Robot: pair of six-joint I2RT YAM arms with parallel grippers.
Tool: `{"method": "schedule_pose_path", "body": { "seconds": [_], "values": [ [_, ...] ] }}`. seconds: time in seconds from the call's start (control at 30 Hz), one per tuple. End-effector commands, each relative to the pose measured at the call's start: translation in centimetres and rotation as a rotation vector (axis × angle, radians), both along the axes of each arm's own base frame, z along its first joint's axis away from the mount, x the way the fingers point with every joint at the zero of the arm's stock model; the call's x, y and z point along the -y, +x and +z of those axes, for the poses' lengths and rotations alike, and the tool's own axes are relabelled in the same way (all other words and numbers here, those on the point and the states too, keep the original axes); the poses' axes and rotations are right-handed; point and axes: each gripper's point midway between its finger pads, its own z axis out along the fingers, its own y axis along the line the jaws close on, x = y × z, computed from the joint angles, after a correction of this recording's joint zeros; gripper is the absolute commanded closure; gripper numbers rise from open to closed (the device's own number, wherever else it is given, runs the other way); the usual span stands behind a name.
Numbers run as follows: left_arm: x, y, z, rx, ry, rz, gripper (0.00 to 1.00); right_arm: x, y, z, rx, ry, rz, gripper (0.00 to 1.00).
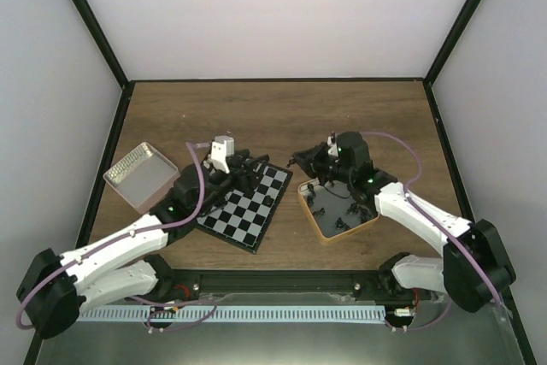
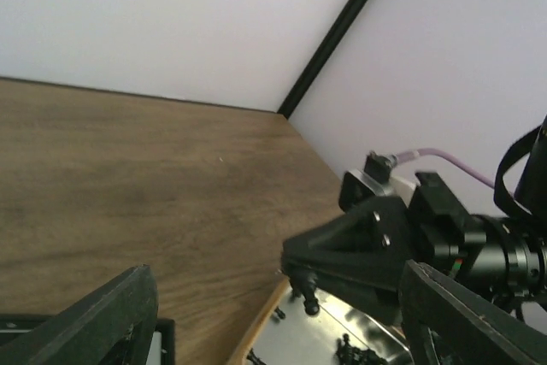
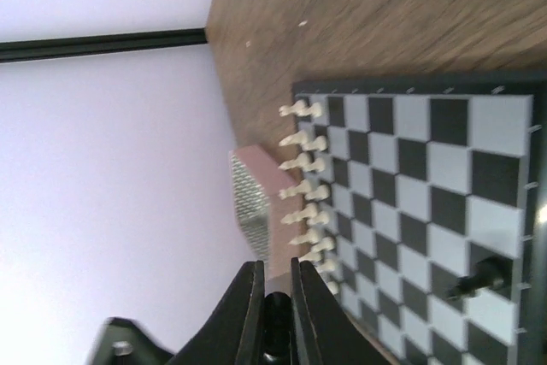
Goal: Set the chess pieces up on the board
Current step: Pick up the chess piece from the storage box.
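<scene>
- Top view: bright, even light from above; white walls (image 1: 273, 14) close to washed out; soft shadows under the left arm (image 1: 120, 250) and right arm (image 1: 419, 215) on the table (image 1: 282, 108).
- Left wrist view: glare on the tin (image 2: 295, 337) floor, near right; left fingers (image 2: 94, 322) dark and blurred.
- Right wrist view: far wood grain smeared; board (image 3: 410, 203) fairly sharp.

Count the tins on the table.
2. The silver-and-pink tin sits left of the chessboard, near the table's left edge. The gold-rimmed tin sits right of the chessboard, partly under the right arm. None seems hidden.
</scene>
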Motion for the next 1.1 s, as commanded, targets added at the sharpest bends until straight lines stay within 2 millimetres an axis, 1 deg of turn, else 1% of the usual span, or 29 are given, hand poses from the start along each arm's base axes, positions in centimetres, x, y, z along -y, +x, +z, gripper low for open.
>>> {"method": "schedule_pose_path", "body": {
  "seconds": [0.0, 0.1, 0.17, 0.23, 0.37, 0.57, 0.6, 0.67, 0.97, 1.0, 1.07],
  "values": [
    [1.7, -0.3, 0.3, -0.049, -0.146, -0.021, 0.22, -2.9, 0.1, 5.6, -0.029, 0.278, 0.052, 0.94],
    [2.9, -0.4, -0.3, -0.072, -0.154, -0.031, 0.22, -3.9, 0.0, 6.5, -0.055, 0.318, 0.084, 0.94],
    [3.6, -0.5, -0.3, -0.076, -0.165, -0.048, 0.22, -4.5, -0.1, 6.7, -0.067, 0.323, 0.102, 0.94],
    [4.0, -0.4, -0.1, -0.075, -0.177, -0.063, 0.25, -5.0, -0.3, 6.6, -0.085, 0.326, 0.109, 0.94],
    [4.3, 0.0, -0.5, -0.095, -0.187, -0.051, 0.35, -5.6, -0.6, 6.2, -0.103, 0.328, 0.127, 0.94],
    [4.4, 0.3, -0.9, -0.1, -0.18, -0.041, 0.57, -6.0, -0.7, 6.1, -0.102, 0.324, 0.141, 0.94],
    [4.5, 0.3, -0.9, -0.118, -0.2, -0.046, 0.61, -6.0, -0.6, 6.1, -0.102, 0.322, 0.141, 0.94],
    [4.6, 0.2, -0.9, -0.119, -0.202, -0.05, 0.66, -6.1, -0.6, 6.1, -0.098, 0.322, 0.143, 0.94],
    [4.6, 0.6, -1.7, -0.138, -0.174, -0.028, 0.66, -6.3, -0.5, 6.5, -0.077, 0.316, 0.156, 0.94],
    [4.6, 0.7, -1.9, -0.143, -0.17, -0.027, 0.67, -6.4, -0.5, 6.5, -0.076, 0.315, 0.157, 0.94],
    [4.7, 0.7, -2.0, -0.143, -0.168, -0.029, 0.71, -6.4, -0.5, 6.5, -0.076, 0.313, 0.16, 0.94]
  ]
}}
